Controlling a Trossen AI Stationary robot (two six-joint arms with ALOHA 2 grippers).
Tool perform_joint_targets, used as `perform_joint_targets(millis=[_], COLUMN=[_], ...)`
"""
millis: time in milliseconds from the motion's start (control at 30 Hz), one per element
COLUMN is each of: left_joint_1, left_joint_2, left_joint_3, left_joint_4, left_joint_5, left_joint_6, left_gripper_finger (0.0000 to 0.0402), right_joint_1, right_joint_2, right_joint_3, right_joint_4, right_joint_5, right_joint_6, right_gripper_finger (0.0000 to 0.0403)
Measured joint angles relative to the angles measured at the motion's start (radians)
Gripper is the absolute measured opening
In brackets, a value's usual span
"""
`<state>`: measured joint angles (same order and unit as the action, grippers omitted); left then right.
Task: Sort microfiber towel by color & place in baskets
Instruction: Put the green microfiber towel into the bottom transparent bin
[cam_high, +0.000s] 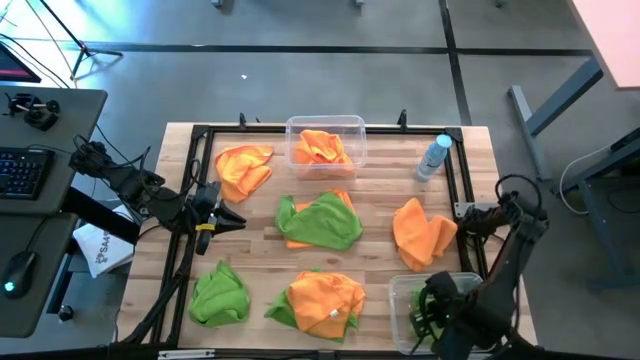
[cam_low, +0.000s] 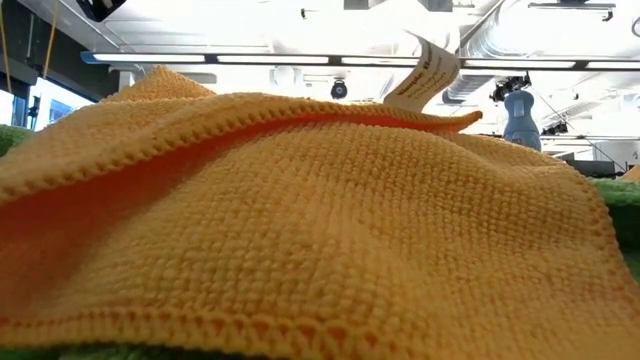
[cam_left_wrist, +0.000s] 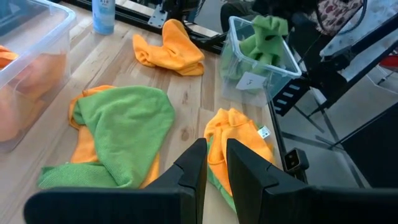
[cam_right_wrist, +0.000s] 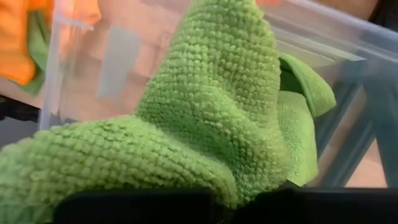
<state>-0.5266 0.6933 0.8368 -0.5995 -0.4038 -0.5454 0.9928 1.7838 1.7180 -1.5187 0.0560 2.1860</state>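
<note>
Orange and green towels lie scattered on the wooden table. One orange towel (cam_high: 320, 148) sits in the far clear basket (cam_high: 352, 124). A green towel (cam_high: 325, 220) lies over an orange one at the middle. Others: orange (cam_high: 243, 168), orange (cam_high: 422, 232), green (cam_high: 220, 292), and orange on green (cam_high: 325, 300). My left gripper (cam_high: 232, 218) hovers slightly open over the table's left part, pointing right. My right gripper (cam_high: 435, 305) is above the near-right clear basket (cam_high: 398, 285), shut on a green towel (cam_left_wrist: 264, 40). My right gripper points down from above the near-right basket and is shut on a bunched fold of the green towel (cam_right_wrist: 211, 124), which fills its wrist view. The towel stands bunched above the basket's rim, its lower part (cam_left_wrist: 249, 53) inside. The cloth hides the place of contact.
A clear bottle with a blue cap (cam_high: 432, 158) stands at the far right of the table. A black frame (cam_high: 200, 135) runs along the table's edges. An orange towel (cam_low: 300, 220) fills the low view. A desk with a keyboard (cam_high: 22, 170) stands to the left.
</note>
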Motion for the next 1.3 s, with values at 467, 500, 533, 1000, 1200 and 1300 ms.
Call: perform_joint_targets(millis=[467,500,533,1000,1200,1300], left_joint_1=[0.0,0.0,0.0,0.0,0.0,0.0], left_joint_2=[0.0,0.0,0.0,0.0,0.0,0.0], left_joint_3=[0.0,0.0,0.0,0.0,0.0,0.0], left_joint_4=[0.0,0.0,0.0,0.007,0.025,0.025], left_joint_5=[0.0,0.0,0.0,0.031,0.031,0.031], left_joint_6=[0.024,0.025,0.025,-0.003,-0.004,-0.004], left_gripper_finger=[0.0051,0.0051,0.0051,0.0051,0.0051,0.0051], right_joint_1=[0.011,0.014,0.017,0.016,0.016,0.016], right_joint_2=[0.129,0.13,0.126,-0.009,-0.034,-0.035], right_joint_3=[0.0,-0.002,-0.013,-0.442,-0.552,-0.561], right_joint_4=[0.005,0.005,0.014,0.474,0.588,0.6], right_joint_5=[-0.004,-0.003,-0.002,-0.007,-0.012,-0.013], right_joint_6=[0.002,0.015,0.025,0.038,0.039,0.035], right_gripper_finger=[0.0,0.0,0.0,0.0,0.0,0.0009])
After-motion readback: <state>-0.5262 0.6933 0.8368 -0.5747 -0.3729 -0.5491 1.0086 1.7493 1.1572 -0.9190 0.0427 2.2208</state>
